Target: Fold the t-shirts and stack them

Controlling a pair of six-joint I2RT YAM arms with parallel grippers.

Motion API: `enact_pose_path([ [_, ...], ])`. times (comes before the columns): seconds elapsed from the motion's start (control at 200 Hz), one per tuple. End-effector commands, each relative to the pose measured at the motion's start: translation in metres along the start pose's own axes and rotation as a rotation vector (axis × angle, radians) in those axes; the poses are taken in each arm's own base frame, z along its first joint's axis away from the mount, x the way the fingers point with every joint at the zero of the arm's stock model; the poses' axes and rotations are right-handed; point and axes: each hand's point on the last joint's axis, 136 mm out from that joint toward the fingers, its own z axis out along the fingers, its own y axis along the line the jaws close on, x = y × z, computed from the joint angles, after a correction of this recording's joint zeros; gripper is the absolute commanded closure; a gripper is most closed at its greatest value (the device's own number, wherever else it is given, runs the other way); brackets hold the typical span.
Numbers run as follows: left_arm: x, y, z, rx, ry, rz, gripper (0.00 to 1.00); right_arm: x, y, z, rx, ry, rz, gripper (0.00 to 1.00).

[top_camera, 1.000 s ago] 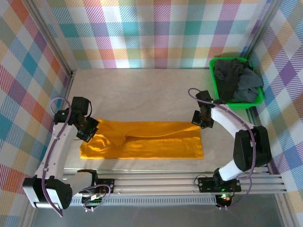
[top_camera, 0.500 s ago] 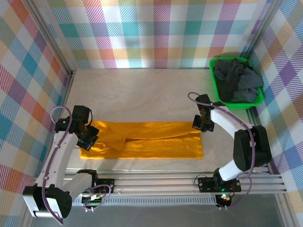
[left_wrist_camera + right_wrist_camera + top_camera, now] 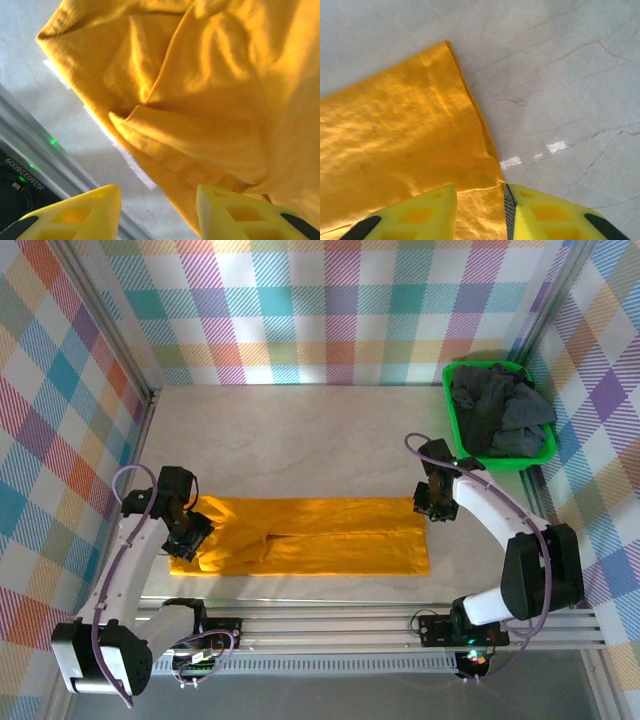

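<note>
Nearest us, the left gripper (image 3: 189, 540) has slid back toward the near edge of the desk (image 3: 300, 440). It now sits over the left end of the mustard t-shirt (image 3: 320, 540). Its fingers stand spread and released, with rumpled cloth lying just ahead of them and partly under one.

Across the shirt, the right gripper (image 3: 437, 506) has drifted slightly nearer and outward. It is also released, and the shirt's far right corner lies flat just ahead of its parted fingers.

We judge that the lengthwise fold has been laid down and let go. The shirt rests as a long band between the two grippers, and the crosswise folds are not yet made. The bunching beside the left gripper may need smoothing first.

Well beyond the right gripper, the dark t-shirts (image 3: 500, 410) lie heaped in the green basket (image 3: 452, 415), waiting their turn.
</note>
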Motion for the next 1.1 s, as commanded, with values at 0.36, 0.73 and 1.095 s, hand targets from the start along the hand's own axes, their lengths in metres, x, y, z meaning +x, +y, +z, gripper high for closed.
enact_pose_path([
  [0.36,-0.077,-0.089,0.078,-0.044,0.048,-0.055,0.75,0.011,0.085,0.065,-0.117,0.223,-0.031,0.8],
  [0.73,-0.109,-0.14,0.157,-0.054,0.165,0.029,0.75,-0.035,0.069,0.103,-0.011,0.319,0.113,0.8],
  [1.095,-0.148,-0.23,0.066,0.054,-0.152,0.285,0.49,-0.124,0.124,0.044,-0.205,0.083,-0.021,0.65],
])
